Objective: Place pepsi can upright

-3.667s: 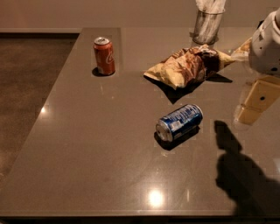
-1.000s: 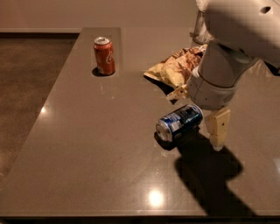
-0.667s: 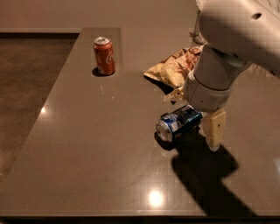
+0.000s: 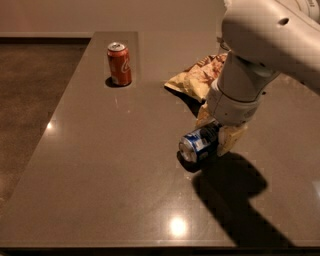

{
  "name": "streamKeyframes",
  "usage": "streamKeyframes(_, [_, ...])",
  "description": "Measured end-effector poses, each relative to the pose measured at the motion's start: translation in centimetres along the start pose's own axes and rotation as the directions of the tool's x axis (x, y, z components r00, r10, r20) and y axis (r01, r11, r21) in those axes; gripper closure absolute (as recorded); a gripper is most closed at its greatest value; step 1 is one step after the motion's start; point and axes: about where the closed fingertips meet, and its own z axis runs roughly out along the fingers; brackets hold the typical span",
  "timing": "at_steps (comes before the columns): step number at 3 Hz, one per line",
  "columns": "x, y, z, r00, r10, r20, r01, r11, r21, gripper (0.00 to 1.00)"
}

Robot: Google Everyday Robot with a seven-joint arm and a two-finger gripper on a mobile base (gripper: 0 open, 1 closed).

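So, your gripper (image 4: 216,131) sits low around the pepsi can (image 4: 197,144), which lies on its side on the table (image 4: 100,175); you cannot tell whether it grips; lifting and standing it upright remain.

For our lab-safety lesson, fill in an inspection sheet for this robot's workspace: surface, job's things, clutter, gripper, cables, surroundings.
Surface: dark glossy table, glare spots.
Job's things: pepsi can lying on its side, right of centre.
Clutter: red-orange can upright at the back; crumpled snack bag behind the arm.
Gripper: gripper low at the pepsi can.
Cables: nothing seen.
Surroundings: brown floor left, wall behind.
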Motion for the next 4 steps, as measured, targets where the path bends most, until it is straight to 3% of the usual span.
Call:
streamKeyframes(1, [0.1,-0.3,-0.9,0.999,-0.028,-0.040,0.030,0.9986,0.043,0.72])
streamKeyframes(2, [-1.1,-1.1,-3.1,0.988,-0.125,-0.087,0.135,0.9826,0.128,0.95])
streamKeyframes(3, [-3.1,-2.4,-5.7,0.962,-0.248,-0.113,0.269,0.9290,0.254,1.00])
streamKeyframes(4, [-5.0,-4.0,-7.5,0.917,-0.365,-0.160,0.399,0.8368,0.375,1.00])
